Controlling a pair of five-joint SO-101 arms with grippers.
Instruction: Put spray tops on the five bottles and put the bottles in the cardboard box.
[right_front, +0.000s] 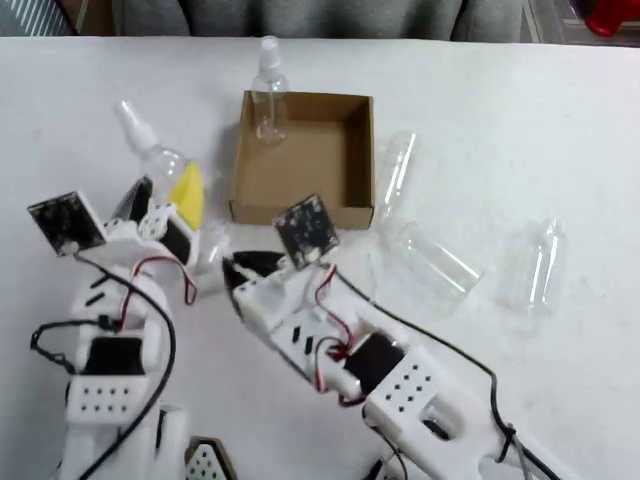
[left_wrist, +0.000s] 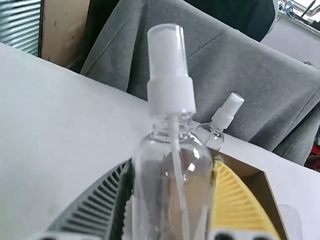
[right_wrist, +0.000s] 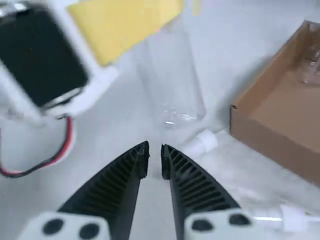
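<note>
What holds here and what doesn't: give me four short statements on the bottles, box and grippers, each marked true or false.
1. The left gripper holds a held bottle with a spray top on it. True.
2. The cardboard box contains three bottles. False: one capped bottle stands in it.
3. Three topless bottles lie on the table beside the box. True.
4. The right gripper grips a spray top. False: it holds nothing; a loose spray top lies on the table ahead of it.

One capped bottle (right_front: 268, 108) stands in the cardboard box (right_front: 290, 212); a second bottle (right_front: 160, 158) tilts beside it; three uncapped bottles (right_front: 440, 260) lie nearby.
</note>
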